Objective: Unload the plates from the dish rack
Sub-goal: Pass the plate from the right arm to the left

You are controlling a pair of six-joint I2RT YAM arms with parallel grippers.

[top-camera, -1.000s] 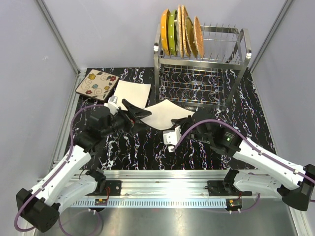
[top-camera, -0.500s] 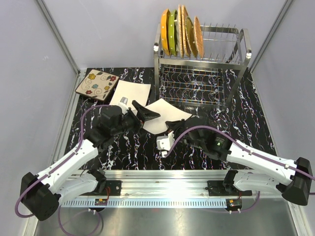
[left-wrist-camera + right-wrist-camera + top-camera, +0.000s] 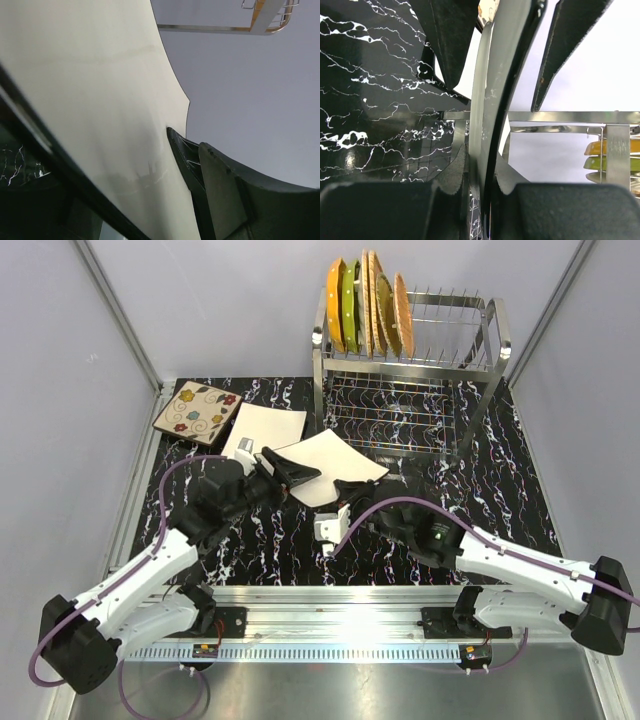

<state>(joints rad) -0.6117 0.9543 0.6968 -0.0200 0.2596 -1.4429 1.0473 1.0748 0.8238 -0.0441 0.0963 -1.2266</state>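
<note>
A white square plate (image 3: 328, 462) hangs tilted over the table's middle. My right gripper (image 3: 350, 490) is shut on its near edge; in the right wrist view the plate's rim (image 3: 487, 100) runs between my two fingers. My left gripper (image 3: 293, 476) stands open astride the plate's left edge, with one finger (image 3: 182, 155) close against the plate (image 3: 100, 100). The dish rack (image 3: 480, 365) stands at the back right. On its top tier stand an orange plate (image 3: 335, 305), a green plate (image 3: 350, 302) and wicker plates (image 3: 402, 310).
A second white square plate (image 3: 268, 426) and a beige floral square plate (image 3: 197, 412) lie flat on the black marbled table (image 3: 520, 480) at the back left. The rack's lower tier (image 3: 400, 420) holds no plates. Grey walls close in both sides.
My right gripper has carried the white plate leftward. My left gripper has moved right onto the plate's left edge, and its jaws have narrowed around it.
</note>
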